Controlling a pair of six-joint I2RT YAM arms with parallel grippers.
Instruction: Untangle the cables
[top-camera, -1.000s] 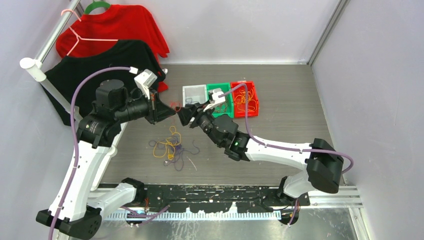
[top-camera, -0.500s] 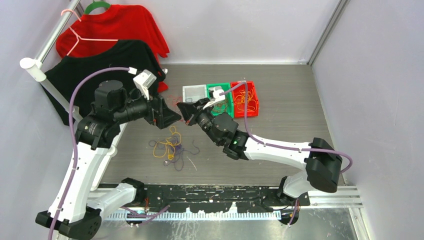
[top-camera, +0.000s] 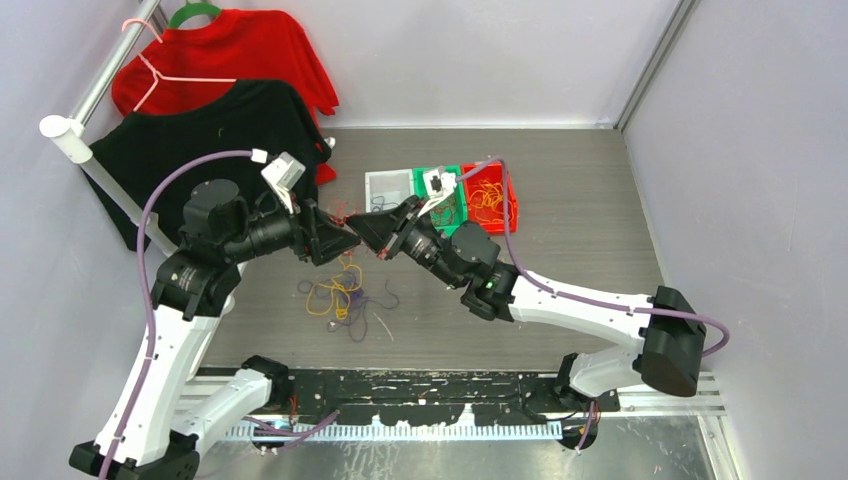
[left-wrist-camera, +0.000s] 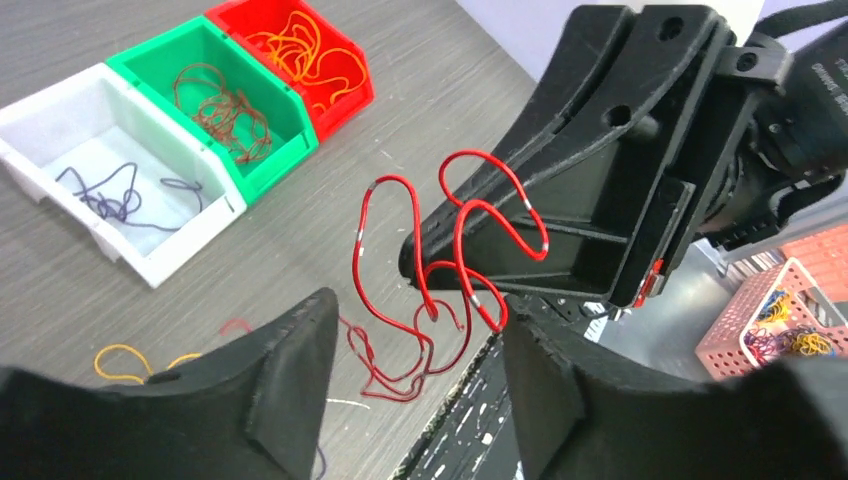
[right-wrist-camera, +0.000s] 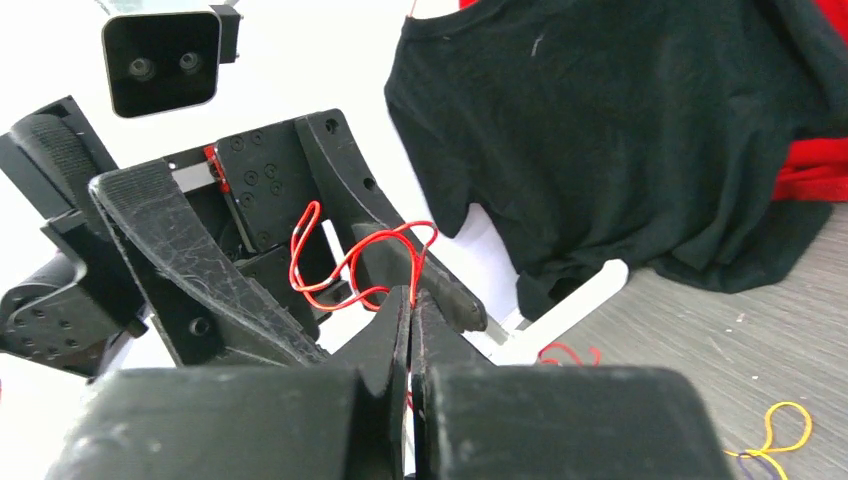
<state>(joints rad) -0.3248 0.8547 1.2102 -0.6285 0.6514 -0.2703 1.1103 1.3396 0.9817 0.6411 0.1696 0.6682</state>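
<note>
Above the cable pile (top-camera: 340, 295), right claw (right-wrist-camera: 410, 300) clamps a red cable (left-wrist-camera: 458, 240); left claw (left-wrist-camera: 415, 350) gapes, empty. Closing on several loops at once could cinch them into a knot.

Thin red wire (left-wrist-camera: 357, 245): grip point is hidden inside the shut jaws of the right gripper (right-wrist-camera: 411, 300), and in the top view it's too thin to trace. Pink mesh basket (left-wrist-camera: 795, 320) is cut off at the left wrist view's right edge, contents blurred.
</note>
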